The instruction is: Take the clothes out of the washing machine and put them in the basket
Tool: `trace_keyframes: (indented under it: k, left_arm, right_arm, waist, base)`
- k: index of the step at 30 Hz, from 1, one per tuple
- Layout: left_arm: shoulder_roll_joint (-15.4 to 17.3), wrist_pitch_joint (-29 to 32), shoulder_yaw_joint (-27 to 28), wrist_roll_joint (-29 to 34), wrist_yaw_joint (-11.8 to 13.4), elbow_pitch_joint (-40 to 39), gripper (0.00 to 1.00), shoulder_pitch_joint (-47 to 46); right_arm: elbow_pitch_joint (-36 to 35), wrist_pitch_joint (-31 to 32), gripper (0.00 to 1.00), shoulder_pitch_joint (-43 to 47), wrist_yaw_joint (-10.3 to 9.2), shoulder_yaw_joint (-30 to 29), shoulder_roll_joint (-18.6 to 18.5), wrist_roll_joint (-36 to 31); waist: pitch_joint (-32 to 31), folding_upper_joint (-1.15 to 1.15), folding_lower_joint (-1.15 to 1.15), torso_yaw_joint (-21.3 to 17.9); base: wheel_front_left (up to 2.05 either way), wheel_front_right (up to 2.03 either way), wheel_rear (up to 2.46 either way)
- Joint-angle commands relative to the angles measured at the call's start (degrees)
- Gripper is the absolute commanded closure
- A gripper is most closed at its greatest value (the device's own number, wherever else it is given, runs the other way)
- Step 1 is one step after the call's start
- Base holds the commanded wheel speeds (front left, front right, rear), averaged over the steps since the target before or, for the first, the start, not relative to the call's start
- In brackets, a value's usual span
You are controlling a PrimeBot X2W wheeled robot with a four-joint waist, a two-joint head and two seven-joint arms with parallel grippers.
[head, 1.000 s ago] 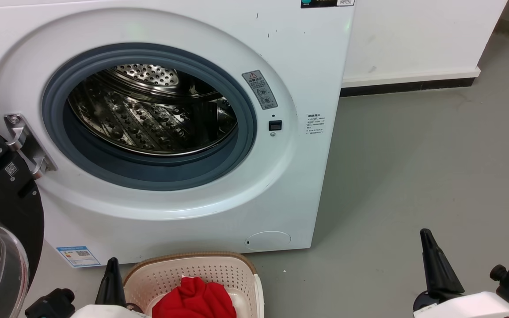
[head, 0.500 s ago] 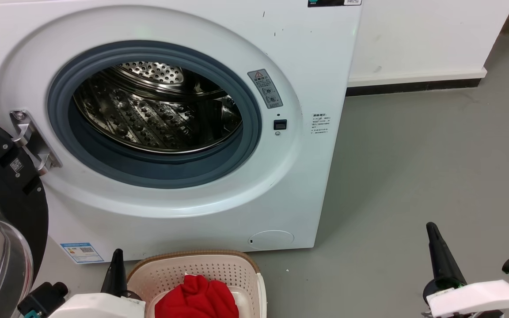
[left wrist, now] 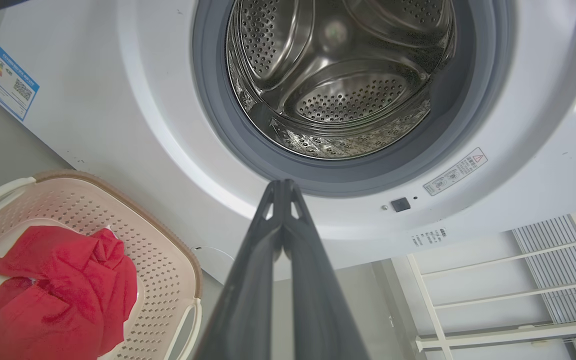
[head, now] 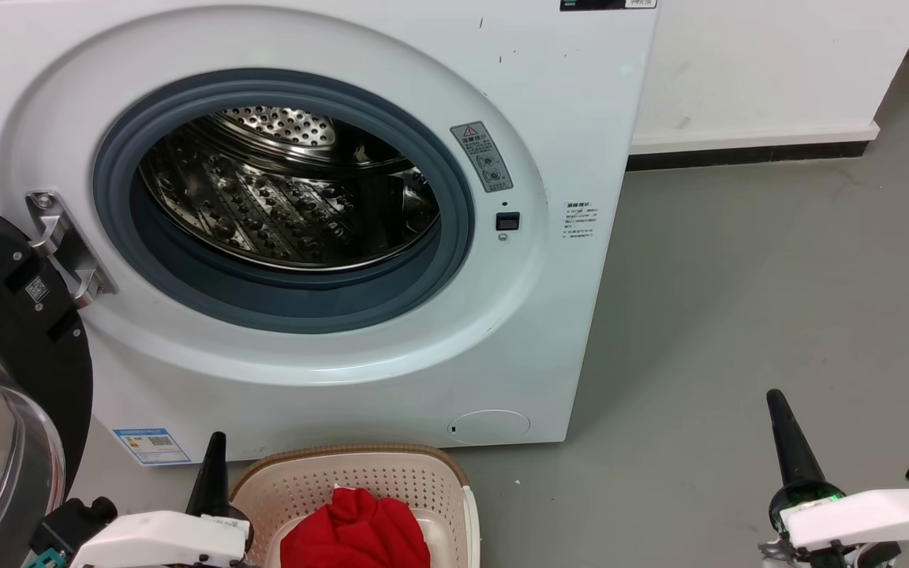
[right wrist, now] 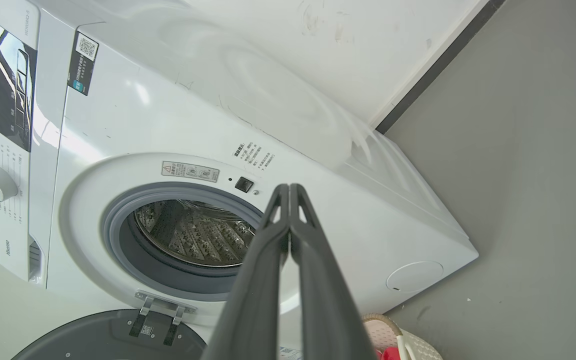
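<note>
From my feed the washing machine (head: 581, 118) shows a glossy white shell, its drum (head: 265, 221) polished perforated steel, its seal (head: 454, 237) matt grey rubber, the basket (head: 360, 477) cream holed plastic, the clothes (head: 356, 536) soft red cloth, the floor (head: 778, 276) smooth matt grey.

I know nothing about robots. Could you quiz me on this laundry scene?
1. True or false: the perforated steel drum of the white front-loading washing machine holds garments.
2. Where do the bright red fabric clothes lie? A) grey floor B) cream perforated plastic basket C) drum
3. Fill in: the left gripper and right gripper, each with two dark fingers, are both ____.
Key: 1 false; 2 B; 3 shut.
</note>
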Motion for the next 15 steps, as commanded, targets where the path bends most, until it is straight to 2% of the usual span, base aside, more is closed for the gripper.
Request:
trace_keyframes:
  k: [1,15]
  left_arm:
    - [0.18,0.39,0.26,-1.26,-0.46,-0.29,1.0,-1.43]
    - [0.21,2.46,0.66,-10.05,-1.69,0.7,1.0,-2.98]
  right_arm:
    - [-0.18,0.18,1.0,-1.55,0.0,-0.23,-0.35,1.3]
    - [1.41,2.37,1.0,-3.09,-0.01,-1.31,-0.33,9.97]
  waist:
    - [0.01,0.0,-0.01,0.04]
    - [0.18,0.0,-0.01,0.68]
  base:
    - [0.0,0.0,0.0]
    - [0.0,0.0,0.0]
